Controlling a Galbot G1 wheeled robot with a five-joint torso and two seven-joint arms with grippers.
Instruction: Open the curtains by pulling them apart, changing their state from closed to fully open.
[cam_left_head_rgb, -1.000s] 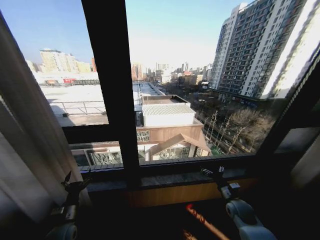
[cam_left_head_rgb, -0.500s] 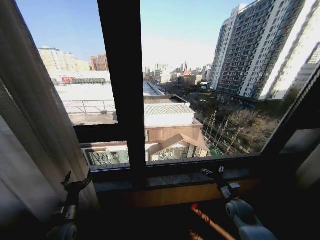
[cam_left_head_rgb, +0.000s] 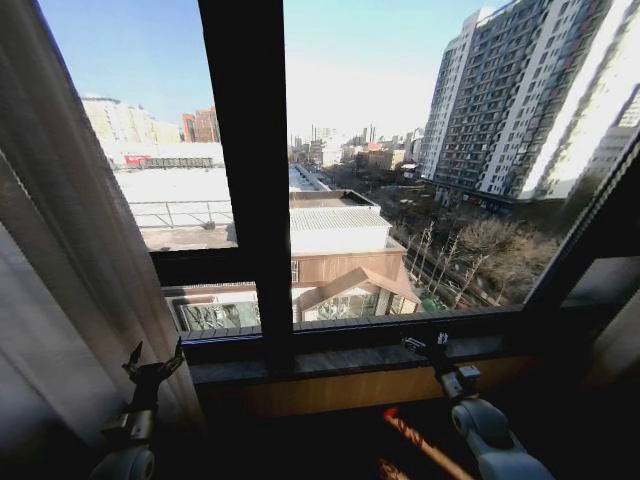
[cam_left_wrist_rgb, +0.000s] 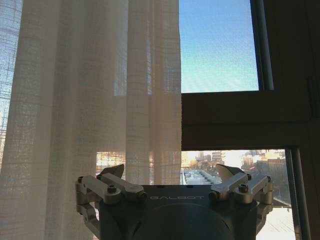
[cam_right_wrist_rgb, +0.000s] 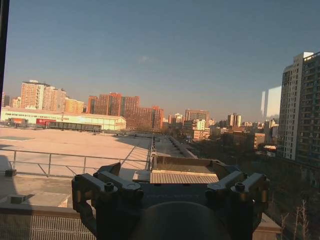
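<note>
Jaws, left gripper (cam_left_head_rgb: 153, 362): spread apart, nothing between them; held low at the left of the head view, just beside the hanging fabric. In the left wrist view the left gripper (cam_left_wrist_rgb: 171, 175) points at the pane, its two fingertips (cam_left_wrist_rgb: 116, 171) wide of each other, one of them in front of the fabric's edge; whether it touches the cloth cannot be told.

Jaws, right gripper (cam_left_head_rgb: 424, 346): spread apart, holding nothing; raised just before the window sill (cam_left_head_rgb: 350, 358), right of the centre post. In the right wrist view the right gripper (cam_right_wrist_rgb: 167, 172) faces bare glass with rooftops and towers beyond.

Curtains (cam_left_head_rgb: 70, 260): sheer white pleated panel, gathered at the left side of the window, hanging past the left gripper down to the lower edge of the head view. In the left wrist view the curtains (cam_left_wrist_rgb: 95, 100) cover the part of the pane ahead of one finger, their straight free edge ending beside the dark window frame (cam_left_wrist_rgb: 235, 120); sky shows past that edge.

Window frame (cam_left_head_rgb: 250, 180): dark vertical post and crossbar, glass on both sides uncovered.
</note>
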